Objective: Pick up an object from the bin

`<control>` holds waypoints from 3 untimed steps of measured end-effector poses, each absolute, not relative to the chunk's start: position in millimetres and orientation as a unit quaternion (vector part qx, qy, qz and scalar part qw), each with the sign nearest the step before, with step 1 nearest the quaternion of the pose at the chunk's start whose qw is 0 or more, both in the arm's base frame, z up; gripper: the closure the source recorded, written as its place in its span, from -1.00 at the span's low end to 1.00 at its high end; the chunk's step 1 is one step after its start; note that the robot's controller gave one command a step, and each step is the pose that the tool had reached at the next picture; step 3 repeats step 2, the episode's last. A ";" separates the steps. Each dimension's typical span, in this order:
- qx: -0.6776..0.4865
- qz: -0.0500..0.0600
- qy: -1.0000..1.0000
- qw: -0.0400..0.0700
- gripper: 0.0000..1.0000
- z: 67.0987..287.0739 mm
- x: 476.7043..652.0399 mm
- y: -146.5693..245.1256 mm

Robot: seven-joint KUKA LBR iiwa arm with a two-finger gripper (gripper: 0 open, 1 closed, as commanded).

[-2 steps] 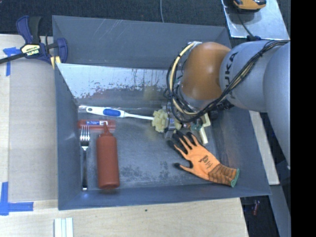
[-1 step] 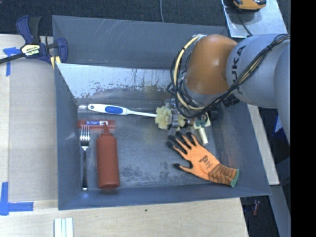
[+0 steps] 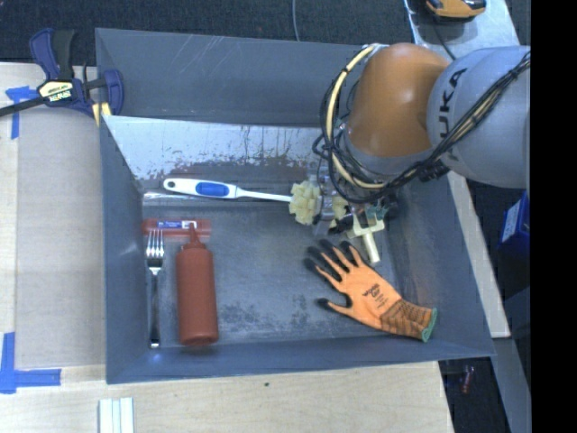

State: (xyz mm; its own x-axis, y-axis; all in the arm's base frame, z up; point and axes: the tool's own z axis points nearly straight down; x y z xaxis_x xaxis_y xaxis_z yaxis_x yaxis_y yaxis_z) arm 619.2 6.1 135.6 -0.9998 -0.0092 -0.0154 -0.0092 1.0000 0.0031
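Camera view: the gripper (image 3: 356, 228) is seen low in the right half of the grey metal bin (image 3: 119, 269), under the rounded orange wrist cover (image 3: 392, 97) and a loop of yellow and black cables (image 3: 337, 124). How far the gripper is open cannot be told, as its end is largely hidden by the wrist and cables. Nothing is seen held in it.

Two things lie nearest to it. A black-tipped orange fabric work glove with a green cuff (image 3: 374, 294) is laid flat on the bin floor, right of centre. Its black tips are spread and pointed up-left, just below the gripper, and the cuff is turned toward the lower right corner. Black marking is seen on the back of the glove. Whether the glove is touched by the gripper cannot be told.

A white plastic brush with a blue grip and a pale yellowish bristle head (image 3: 225, 190) is laid across the far part of the floor. The handle runs left and the head lies just left of the gripper, close to touching.

Well apart, along the left side, a red plastic squeeze bottle (image 3: 196, 291) is laid lengthwise, with a silver metal fork (image 3: 155, 287) just beside it on its left, tines toward the far wall. A small flat red and blue piece (image 3: 176, 228) is seen at the top of the bottle; its kind cannot be told
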 end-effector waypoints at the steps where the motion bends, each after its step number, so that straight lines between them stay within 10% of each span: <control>1: -0.005 0.002 1.000 0.009 1.00 157.7 619.7 6.0; 3: -0.004 0.002 1.000 0.010 1.00 170.7 620.4 5.9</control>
